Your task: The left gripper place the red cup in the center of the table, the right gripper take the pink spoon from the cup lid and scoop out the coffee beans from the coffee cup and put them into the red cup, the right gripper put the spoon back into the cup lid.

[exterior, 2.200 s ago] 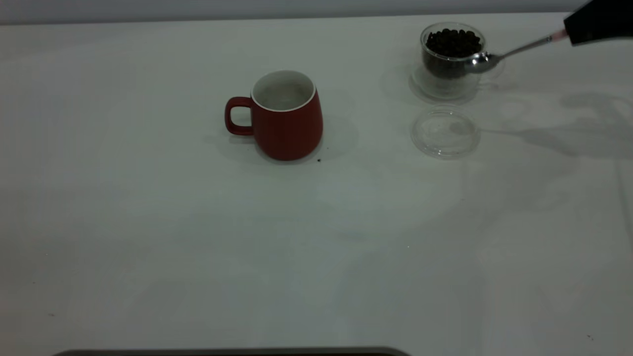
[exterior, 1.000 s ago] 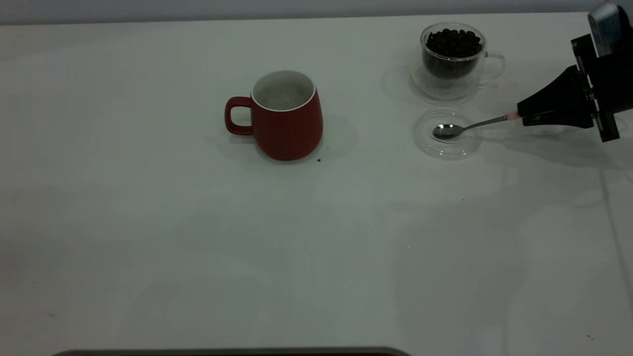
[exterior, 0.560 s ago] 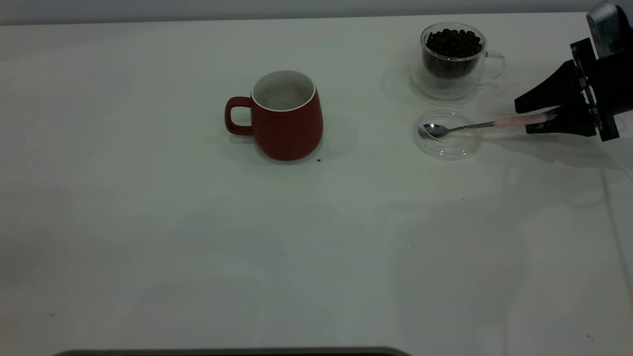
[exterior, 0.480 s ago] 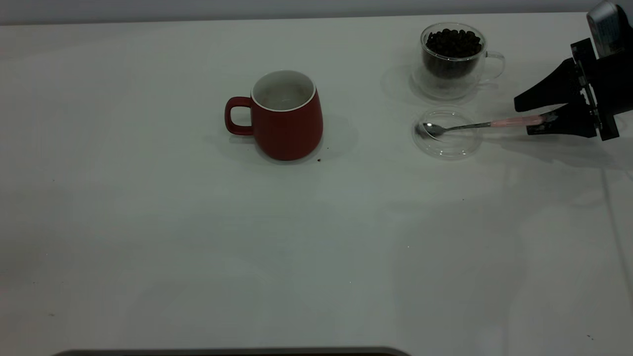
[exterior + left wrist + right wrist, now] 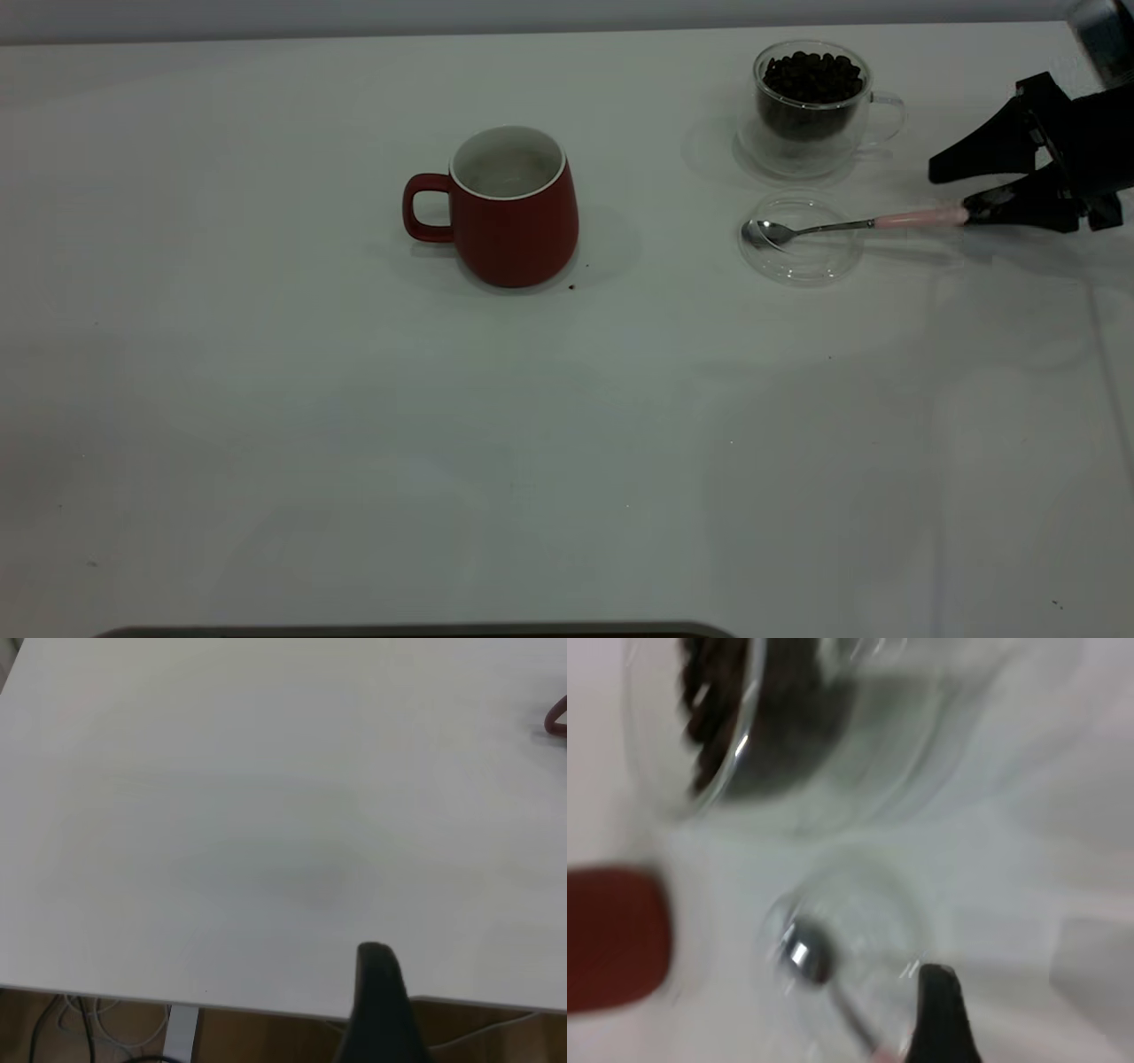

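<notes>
Since a moment ago the right gripper (image 5: 957, 193) has backed off, jaws apart, leaving the pink spoon (image 5: 850, 225) resting in the cup lid (image 5: 800, 261). Red cup (image 5: 512, 208) sits central, so it looks basically done; can't see any beans inside, though.

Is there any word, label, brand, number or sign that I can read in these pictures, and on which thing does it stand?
None: no readable text in any view.
The red cup is plain, without print.
The coffee cup and the cup lid are clear glass without marks.
The pink spoon has no lettering.
The right gripper shows no label; its jaws stand open.
</notes>
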Controlling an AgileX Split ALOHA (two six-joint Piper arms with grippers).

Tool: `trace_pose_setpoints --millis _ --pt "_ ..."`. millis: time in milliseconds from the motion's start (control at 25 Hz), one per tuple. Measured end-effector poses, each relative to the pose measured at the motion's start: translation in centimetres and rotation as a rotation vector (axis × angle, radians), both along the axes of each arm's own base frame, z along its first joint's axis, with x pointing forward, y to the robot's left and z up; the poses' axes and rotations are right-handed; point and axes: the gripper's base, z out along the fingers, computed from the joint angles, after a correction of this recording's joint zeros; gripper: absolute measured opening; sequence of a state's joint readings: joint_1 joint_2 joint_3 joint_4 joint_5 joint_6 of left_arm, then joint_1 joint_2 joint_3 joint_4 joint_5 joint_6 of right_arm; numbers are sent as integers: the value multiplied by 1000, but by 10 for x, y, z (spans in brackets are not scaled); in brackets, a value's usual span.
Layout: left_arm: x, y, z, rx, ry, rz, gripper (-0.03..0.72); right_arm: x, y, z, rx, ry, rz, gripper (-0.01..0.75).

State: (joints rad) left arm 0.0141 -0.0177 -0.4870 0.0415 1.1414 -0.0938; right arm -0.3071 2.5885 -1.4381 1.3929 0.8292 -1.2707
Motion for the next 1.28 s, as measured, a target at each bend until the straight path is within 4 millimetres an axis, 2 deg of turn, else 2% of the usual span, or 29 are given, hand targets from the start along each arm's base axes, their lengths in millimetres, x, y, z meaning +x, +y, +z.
trace_pose_setpoints --millis 120,200,320,400,480,600,720,840,920,1000,1160,1280 --pt "0 0 0 0 0 0 586 5 0 12 6 -33 -20 586" --pt "0 0 0 0 0 0 586 9 7 37 51 -81 31 587" --pt "0 0 0 0 0 0 586 13 32 104 143 -201 195 586" --pt "0 0 0 0 0 0 586 9 56 146 130 -235 326 586" --pt "0 0 0 0 0 0 586 -5 84 183 29 -190 492 586" --pt "0 0 0 0 0 0 586 -36 113 220 -250 25 656 586" --pt "0 0 0 0 0 0 586 -62 118 260 -557 172 554 586" --pt "0 0 0 0 0 0 586 -101 121 296 -659 178 430 586" --pt "0 0 0 0 0 0 586 -136 122 307 -664 171 419 586" --pt "0 0 0 0 0 0 586 -177 118 306 -662 187 423 586" --pt "0 0 0 0 0 0 586 -245 103 282 -657 265 409 586" --pt "0 0 0 0 0 0 586 -279 90 266 -655 260 343 586"
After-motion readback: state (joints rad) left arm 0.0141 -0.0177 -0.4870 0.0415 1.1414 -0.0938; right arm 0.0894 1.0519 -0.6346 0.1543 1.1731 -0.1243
